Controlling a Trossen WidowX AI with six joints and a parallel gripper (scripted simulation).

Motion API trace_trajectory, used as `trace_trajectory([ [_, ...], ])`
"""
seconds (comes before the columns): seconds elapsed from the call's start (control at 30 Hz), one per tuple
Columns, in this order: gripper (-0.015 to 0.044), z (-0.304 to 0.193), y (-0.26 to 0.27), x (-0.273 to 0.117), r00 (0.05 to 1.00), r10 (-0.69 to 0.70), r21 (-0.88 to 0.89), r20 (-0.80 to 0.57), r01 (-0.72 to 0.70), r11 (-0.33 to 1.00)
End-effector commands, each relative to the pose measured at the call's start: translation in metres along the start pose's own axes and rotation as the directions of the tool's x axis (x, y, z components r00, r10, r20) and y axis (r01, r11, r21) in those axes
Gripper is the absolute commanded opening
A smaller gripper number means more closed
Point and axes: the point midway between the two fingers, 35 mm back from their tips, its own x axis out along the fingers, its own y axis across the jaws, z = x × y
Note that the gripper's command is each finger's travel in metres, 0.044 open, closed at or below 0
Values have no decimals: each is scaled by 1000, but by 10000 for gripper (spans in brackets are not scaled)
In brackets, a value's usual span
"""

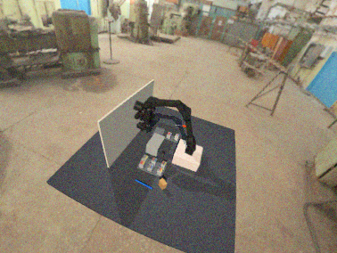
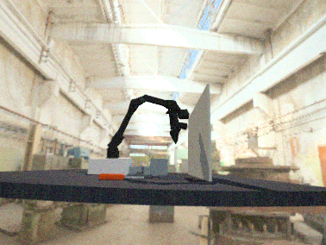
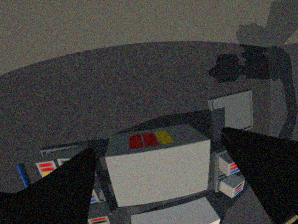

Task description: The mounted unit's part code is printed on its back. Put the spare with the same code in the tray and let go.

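The mounted unit (image 1: 155,144) (image 2: 159,166) (image 3: 160,175) is a grey box. Its back carries a red, red, yellow code (image 3: 150,140) in the wrist view, read left to right. My gripper (image 1: 145,127) (image 2: 175,141) (image 3: 161,145) is open and empty, high above the mat near the panel. Spares stand in a row on one side (image 1: 152,164); one striped spare (image 3: 45,169) there shows red and yellow bars. Two more spares (image 1: 168,134) (image 3: 231,186) stand on the other side, with red and blue bars. A flat grey square (image 3: 240,111) (image 1: 159,130) beside them looks like the tray.
An upright panel (image 1: 127,125) (image 2: 200,142) stands close beside the gripper. The pale base box (image 1: 187,156) (image 2: 108,166) is to the right of the unit in the top view. A small tan block (image 1: 162,183) and a blue strip (image 1: 143,183) (image 3: 23,176) lie near the spare row. An orange bar (image 2: 111,176) lies at the front.
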Motion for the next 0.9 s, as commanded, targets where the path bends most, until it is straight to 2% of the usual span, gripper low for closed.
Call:
trace_trajectory([
  [0.0,440,-16,-19,6,991,37,10,-129,-36,999],
  [0.7,440,-16,-17,6,991,37,0,-129,-37,999],
  [0.77,440,-16,-5,8,991,38,-83,-128,-49,995],
  [0.87,440,-21,35,16,991,44,-355,-127,-87,931],
])
